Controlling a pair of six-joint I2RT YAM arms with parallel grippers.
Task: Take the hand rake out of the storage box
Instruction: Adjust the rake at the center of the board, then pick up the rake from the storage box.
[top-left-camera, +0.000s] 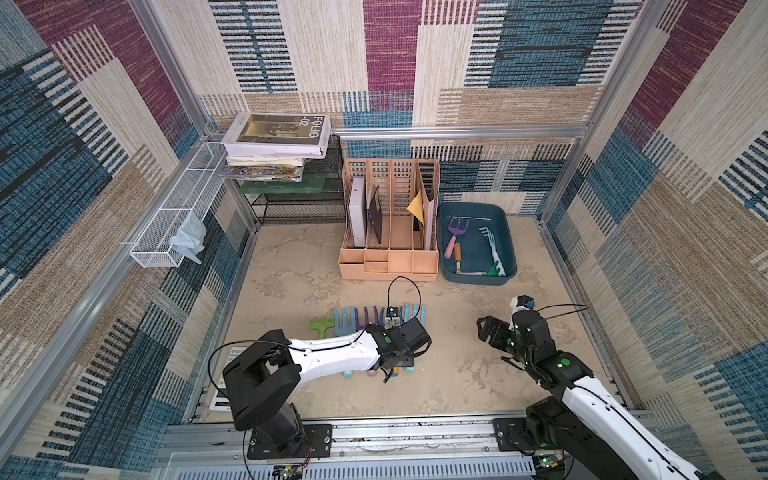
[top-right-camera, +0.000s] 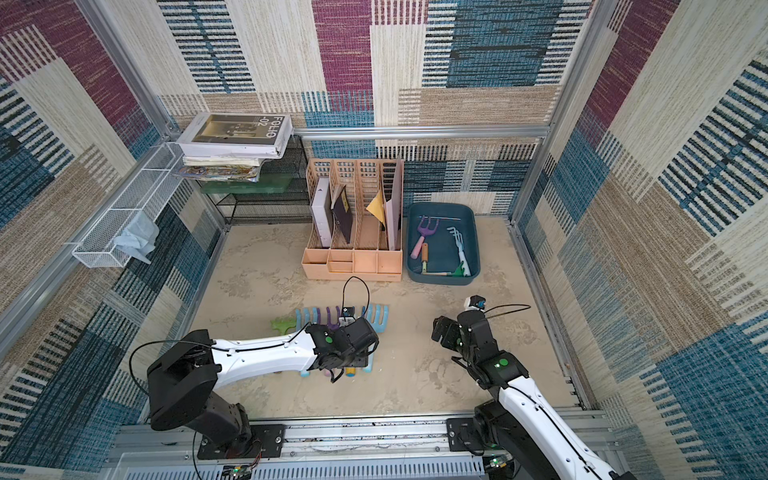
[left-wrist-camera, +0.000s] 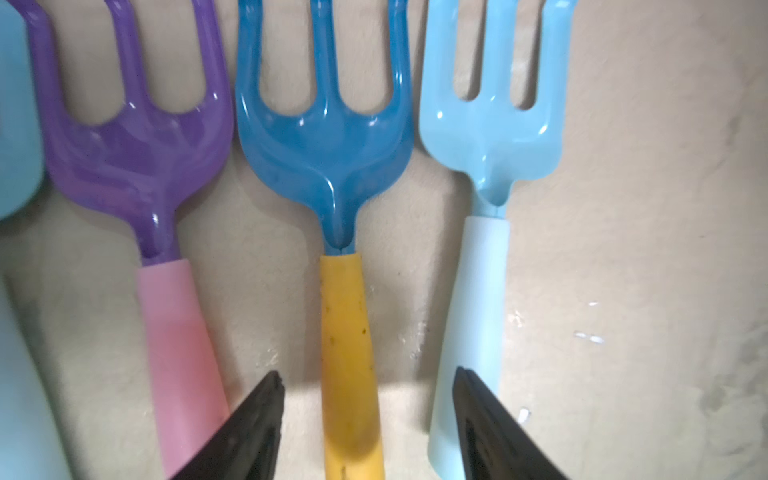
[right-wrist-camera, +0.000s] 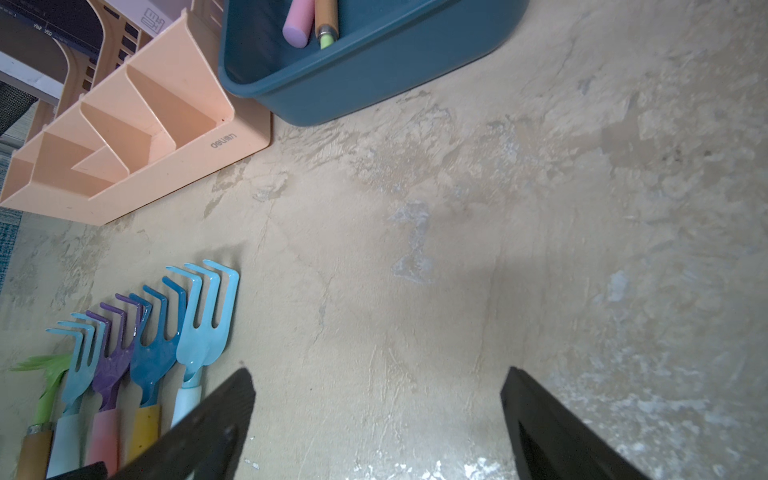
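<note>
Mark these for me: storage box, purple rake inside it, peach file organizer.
storage box (top-left-camera: 478, 281): in a top view, on its near outer wall.
purple rake (top-left-camera: 458, 231): in a top view, on its head below the tines.
peach file organizer (top-left-camera: 376, 276): in a top view, on its front wall.

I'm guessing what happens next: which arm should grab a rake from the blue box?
Right. The right claw is open, empty and nearer the storage box; the left claw hangs over the laid-out rakes.
</note>
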